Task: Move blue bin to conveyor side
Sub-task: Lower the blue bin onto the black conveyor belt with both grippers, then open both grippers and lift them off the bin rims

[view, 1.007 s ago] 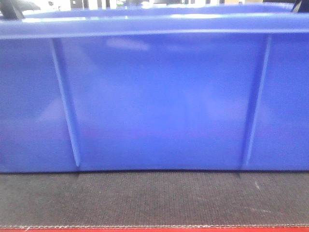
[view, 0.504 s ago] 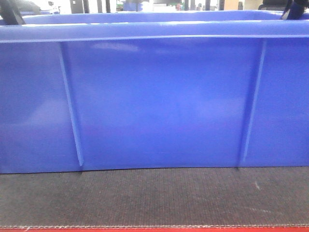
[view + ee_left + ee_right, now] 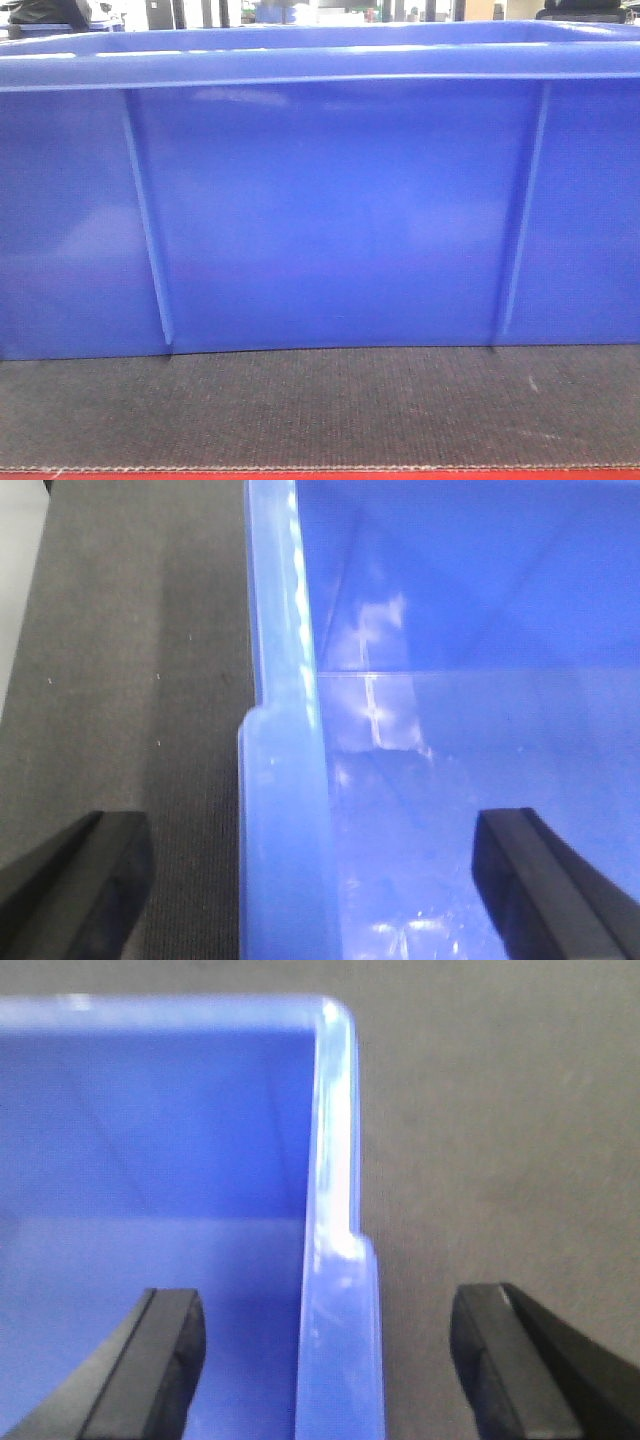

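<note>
Blue bin sits on black woven belt; both end effectors spread, raised above rims.

The blue bin sits on the conveyor side, whose bare strip lies before it. The left gripper is raised above the bin's left rim, open and clear of it. The right gripper is likewise raised above the bin's right rim.

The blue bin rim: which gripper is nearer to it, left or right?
Neither clearly: the left gripper and the right gripper are each raised above the blue bin rim, jaws open, not touching.
</note>
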Available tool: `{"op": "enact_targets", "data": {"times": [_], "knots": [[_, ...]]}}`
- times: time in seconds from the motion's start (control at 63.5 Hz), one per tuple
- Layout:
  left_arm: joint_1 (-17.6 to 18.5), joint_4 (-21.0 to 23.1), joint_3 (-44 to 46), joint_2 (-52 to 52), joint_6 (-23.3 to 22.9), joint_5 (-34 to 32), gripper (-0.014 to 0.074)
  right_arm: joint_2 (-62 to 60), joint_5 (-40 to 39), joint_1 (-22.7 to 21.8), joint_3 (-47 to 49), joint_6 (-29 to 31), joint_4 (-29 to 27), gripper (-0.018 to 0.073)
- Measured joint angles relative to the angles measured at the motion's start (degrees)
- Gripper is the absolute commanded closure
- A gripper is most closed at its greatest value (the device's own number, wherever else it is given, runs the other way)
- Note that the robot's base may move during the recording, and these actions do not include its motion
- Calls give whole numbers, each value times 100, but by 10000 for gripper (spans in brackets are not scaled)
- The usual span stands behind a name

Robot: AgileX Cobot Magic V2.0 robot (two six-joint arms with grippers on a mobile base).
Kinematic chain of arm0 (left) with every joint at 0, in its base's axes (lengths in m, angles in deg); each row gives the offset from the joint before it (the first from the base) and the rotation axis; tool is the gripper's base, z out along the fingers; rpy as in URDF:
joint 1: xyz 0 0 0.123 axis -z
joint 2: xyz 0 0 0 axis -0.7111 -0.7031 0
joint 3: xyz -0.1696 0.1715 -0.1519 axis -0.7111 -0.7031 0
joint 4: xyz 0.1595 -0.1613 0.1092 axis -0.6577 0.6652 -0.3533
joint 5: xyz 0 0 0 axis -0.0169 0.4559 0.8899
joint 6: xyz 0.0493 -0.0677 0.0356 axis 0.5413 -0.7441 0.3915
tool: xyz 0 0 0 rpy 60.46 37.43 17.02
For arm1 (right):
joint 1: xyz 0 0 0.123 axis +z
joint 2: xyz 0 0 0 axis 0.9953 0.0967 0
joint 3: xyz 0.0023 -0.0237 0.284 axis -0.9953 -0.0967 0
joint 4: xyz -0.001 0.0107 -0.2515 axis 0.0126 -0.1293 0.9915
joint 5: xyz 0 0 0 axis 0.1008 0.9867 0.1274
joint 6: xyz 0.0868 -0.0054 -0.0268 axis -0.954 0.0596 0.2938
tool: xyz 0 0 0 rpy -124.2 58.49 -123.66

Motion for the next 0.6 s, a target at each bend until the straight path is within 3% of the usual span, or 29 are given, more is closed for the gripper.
{"op": "enact_targets", "data": {"times": [0.126, 0.252, 0.299, 0.331, 0.425, 0.598], "knots": [[0, 0, 196, 191, 0, 116, 284, -243, 305, 0, 307, 0, 87, 399], [0, 0, 451, 494, 0, 279, 519, -495, 623, 0, 574, 0, 123, 605], [0, 0, 508, 638, 0, 293, 593, -597, 666, 0, 617, 0, 123, 660], [0, 0, 536, 718, 0, 293, 635, -656, 675, 0, 634, 0, 123, 651], [0, 0, 577, 963, 0, 200, 598, -842, 675, 0, 680, 0, 123, 638], [0, 0, 577, 1236, 0, 123, 616, -1155, 755, 0, 768, 0, 123, 639]]}}
